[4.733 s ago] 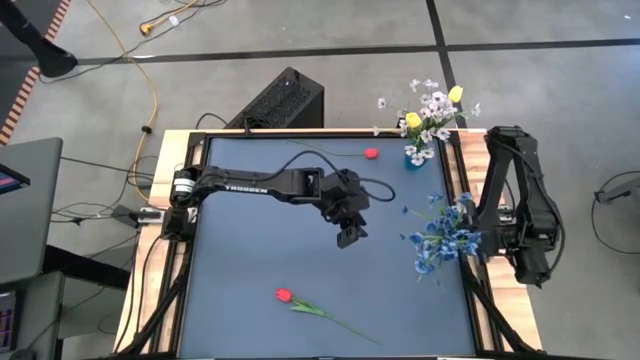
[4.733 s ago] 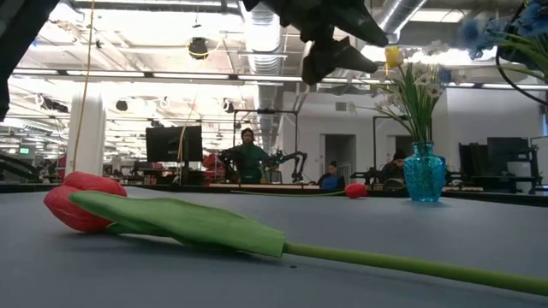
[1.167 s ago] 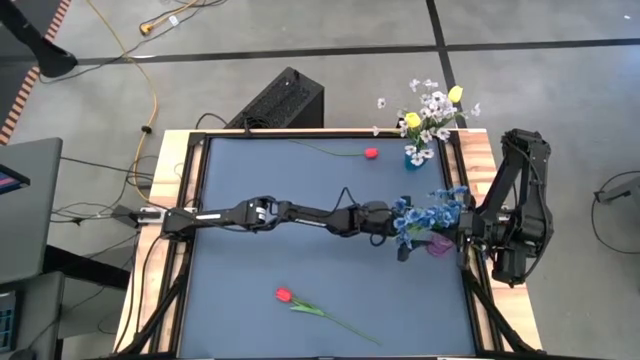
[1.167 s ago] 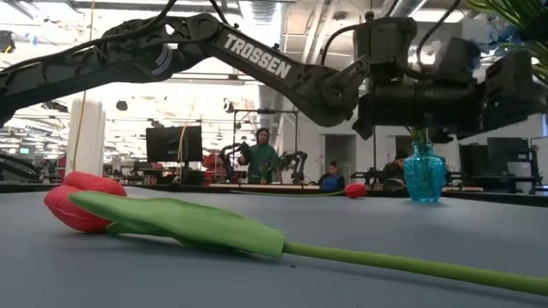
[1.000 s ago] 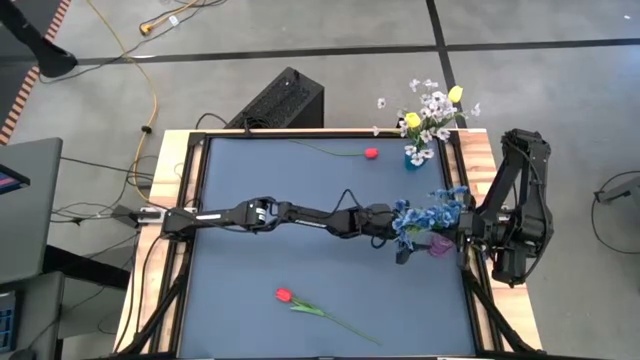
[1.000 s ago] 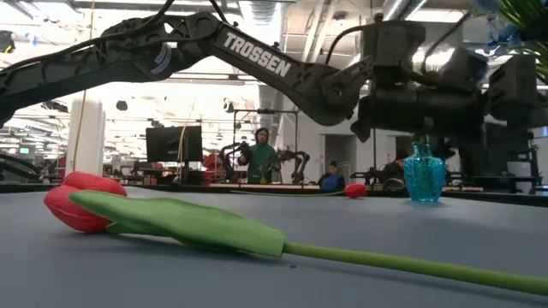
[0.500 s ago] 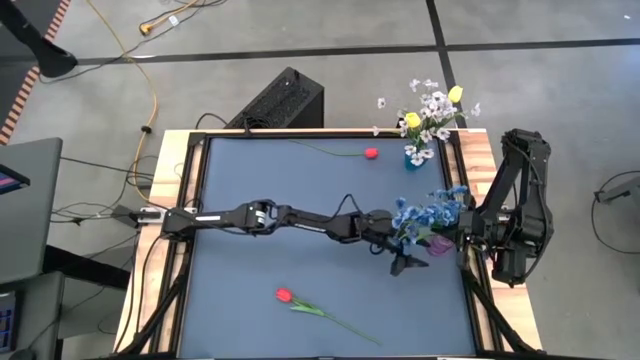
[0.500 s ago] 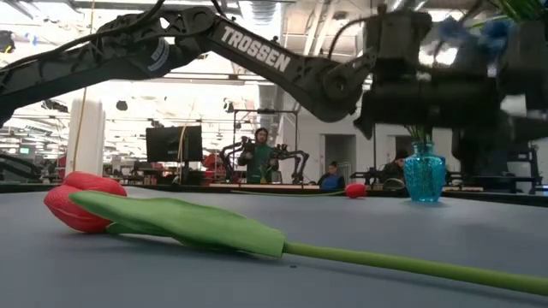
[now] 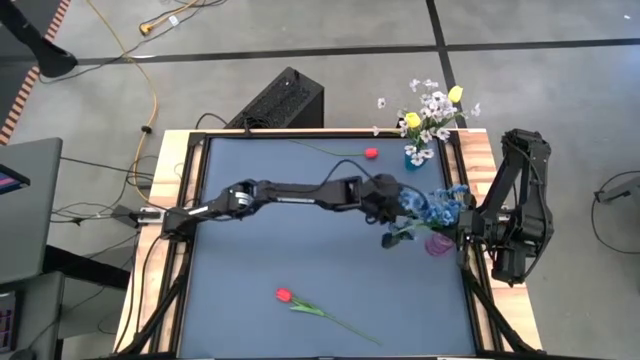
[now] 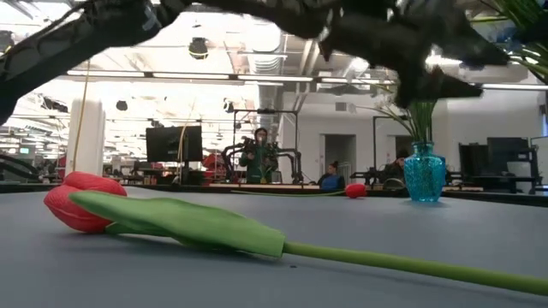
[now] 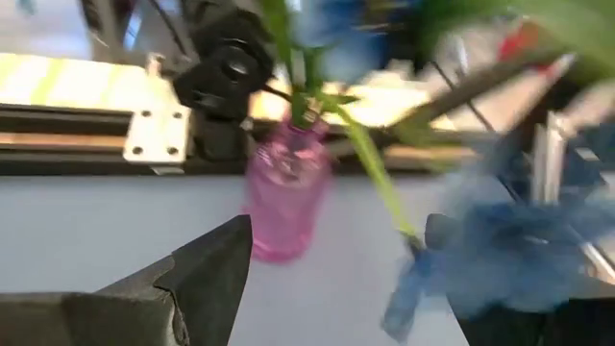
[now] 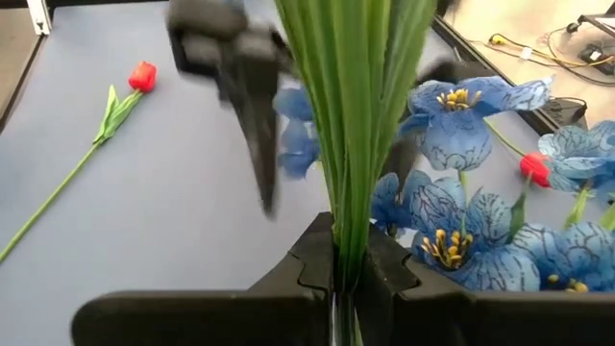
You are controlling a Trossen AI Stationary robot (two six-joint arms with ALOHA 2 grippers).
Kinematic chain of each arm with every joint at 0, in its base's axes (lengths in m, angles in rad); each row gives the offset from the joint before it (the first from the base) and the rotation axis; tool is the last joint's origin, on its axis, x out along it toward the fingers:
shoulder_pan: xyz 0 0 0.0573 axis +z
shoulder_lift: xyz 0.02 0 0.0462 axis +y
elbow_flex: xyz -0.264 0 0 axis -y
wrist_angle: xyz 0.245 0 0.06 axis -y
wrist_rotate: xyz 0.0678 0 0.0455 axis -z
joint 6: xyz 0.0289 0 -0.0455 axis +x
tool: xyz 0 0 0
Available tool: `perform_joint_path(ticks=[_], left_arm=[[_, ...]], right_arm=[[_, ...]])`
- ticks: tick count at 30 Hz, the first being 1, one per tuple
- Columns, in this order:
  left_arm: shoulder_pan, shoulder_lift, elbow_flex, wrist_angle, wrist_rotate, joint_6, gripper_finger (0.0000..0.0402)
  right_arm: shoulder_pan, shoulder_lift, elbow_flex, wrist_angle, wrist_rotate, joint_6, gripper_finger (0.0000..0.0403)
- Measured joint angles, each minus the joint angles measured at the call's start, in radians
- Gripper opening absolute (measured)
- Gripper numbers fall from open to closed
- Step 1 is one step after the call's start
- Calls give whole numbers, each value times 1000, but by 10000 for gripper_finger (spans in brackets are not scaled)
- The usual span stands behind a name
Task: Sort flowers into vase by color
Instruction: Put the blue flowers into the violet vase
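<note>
Pinching blue flowers (image 9: 436, 207) stems, right end effector (image 12: 348, 272); left end effector (image 9: 392, 234) wide; no legible writing.

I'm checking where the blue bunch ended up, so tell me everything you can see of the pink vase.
The pink vase is a small translucent bottle-shaped vessel, glass or plastic by its look. It stands upright on the table near the right edge. Green stems of the blue flowers rise from its neck, and the right claw is shut on those stems. The left claw is open near it, not touching.

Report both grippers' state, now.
Left gripper: jaws open, holding nothing, near the pink vase.
Right gripper: jaws shut on the blue flowers' stems.
</note>
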Motion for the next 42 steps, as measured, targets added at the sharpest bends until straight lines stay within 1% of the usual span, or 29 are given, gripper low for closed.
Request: perform_joint_path(ticks=[2, 5, 8, 12, 15, 18, 20, 23, 24, 26, 29, 32, 34, 39, 42], left_arm=[[-3, -40, 0, -100, 24, 49, 300], [-14, -100, 0, -277, 32, 126, 300], [-29, -155, 0, -417, 51, 175, 300], [-73, -186, 0, -436, 72, 183, 300], [-122, -179, -5, -365, 70, 177, 300], [-167, -163, -40, -179, 43, 161, 300], [-189, -158, -69, -58, -40, 159, 300], [-204, -159, -134, 145, -255, 156, 300], [-202, -159, -142, 166, -295, 142, 300], [-194, -159, -149, 169, -336, 95, 300], [-177, -159, -160, 174, -358, 23, 300], [-162, -159, -167, 179, -355, -28, 300], [-153, -159, -167, 208, -339, -36, 300], [-135, -159, -166, 265, -378, -46, 300], [-121, -159, -167, 277, -363, -65, 300]], right_arm=[[0, 0, 0, -1, 0, 0, 49], [0, -1, 0, -3, 5, -1, 49], [0, -5, 0, -6, 9, -1, 49], [0, -8, 0, -7, 11, -2, 49], [0, -8, 0, -8, 14, -3, 49], [0, -7, 0, -7, 16, -2, 49], [0, -7, 0, -7, 16, -1, 49], [0, -7, 0, -7, 17, -1, 49], [0, -7, 0, -7, 17, -1, 49], [0, -7, 0, -8, 17, -1, 49], [0, -9, 0, -8, 18, -1, 49], [0, -10, 0, -8, 18, -1, 49], [0, -13, 0, -8, 18, -1, 49], [0, -13, 0, -8, 18, -2, 49], [0, -12, 0, -8, 20, -2, 49]])
